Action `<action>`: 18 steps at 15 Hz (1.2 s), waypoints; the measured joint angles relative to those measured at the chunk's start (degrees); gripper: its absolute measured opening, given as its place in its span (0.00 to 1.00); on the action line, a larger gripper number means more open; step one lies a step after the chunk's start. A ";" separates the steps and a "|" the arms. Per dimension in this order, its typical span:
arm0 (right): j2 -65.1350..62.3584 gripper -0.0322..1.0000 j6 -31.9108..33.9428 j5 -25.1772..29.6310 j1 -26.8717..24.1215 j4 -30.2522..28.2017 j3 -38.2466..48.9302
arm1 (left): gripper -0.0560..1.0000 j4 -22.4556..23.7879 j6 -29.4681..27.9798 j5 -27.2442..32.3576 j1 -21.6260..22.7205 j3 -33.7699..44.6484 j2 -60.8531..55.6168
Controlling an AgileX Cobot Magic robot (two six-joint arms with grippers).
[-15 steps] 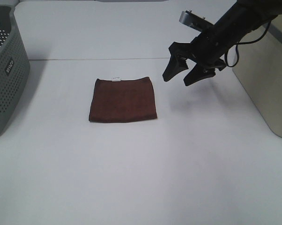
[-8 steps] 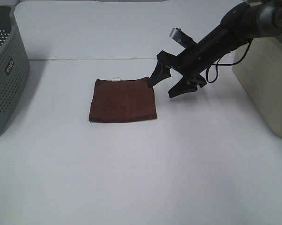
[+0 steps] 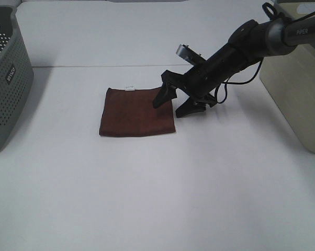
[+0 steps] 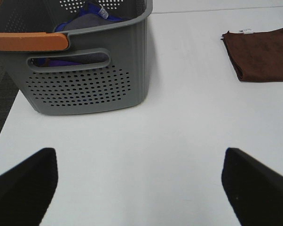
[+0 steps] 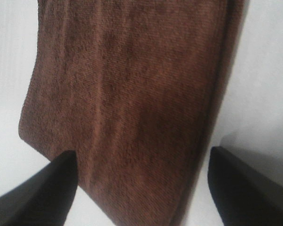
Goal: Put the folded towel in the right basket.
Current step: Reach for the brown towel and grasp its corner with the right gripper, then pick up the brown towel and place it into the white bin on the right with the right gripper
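The folded brown towel (image 3: 136, 112) lies flat on the white table, with a small white tag at its far edge. My right gripper (image 3: 169, 107) is open and low at the towel's right edge, one finger over the towel and the other over the table beside it. In the right wrist view the towel (image 5: 127, 94) fills the frame between the open fingertips (image 5: 43, 193). The right basket (image 3: 299, 89) is beige and stands at the right edge. My left gripper (image 4: 139, 188) is open and empty, far from the towel (image 4: 261, 54).
A grey perforated basket (image 3: 6, 78) stands at the left edge. In the left wrist view it (image 4: 85, 70) has an orange handle and holds purple and blue cloth. The left arm does not show in the exterior view.
My right gripper has moved left and down from above the table to the towel's right edge, staying open. The towel has not moved.
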 joint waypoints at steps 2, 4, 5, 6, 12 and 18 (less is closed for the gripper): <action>1.09 0.66 0.00 -3.61 2.23 2.06 -0.69 | 0.89 0.00 0.00 0.00 0.00 0.00 0.00; 3.27 0.54 0.11 -3.67 2.86 5.10 -2.35 | 0.89 0.00 0.00 0.00 0.00 0.00 0.00; 3.95 0.46 1.38 -3.67 2.86 6.13 -2.64 | 0.89 0.00 0.00 0.00 0.00 0.00 0.00; 4.24 0.33 2.58 -3.67 2.86 6.13 -2.64 | 0.89 0.00 0.00 0.00 0.00 0.00 0.00; 4.18 0.05 5.56 1.32 2.86 4.41 -6.93 | 0.89 0.00 0.00 0.00 0.00 0.00 0.00; -8.02 0.05 12.26 10.66 2.86 -16.67 -10.71 | 0.89 0.00 0.00 0.00 0.00 0.00 0.00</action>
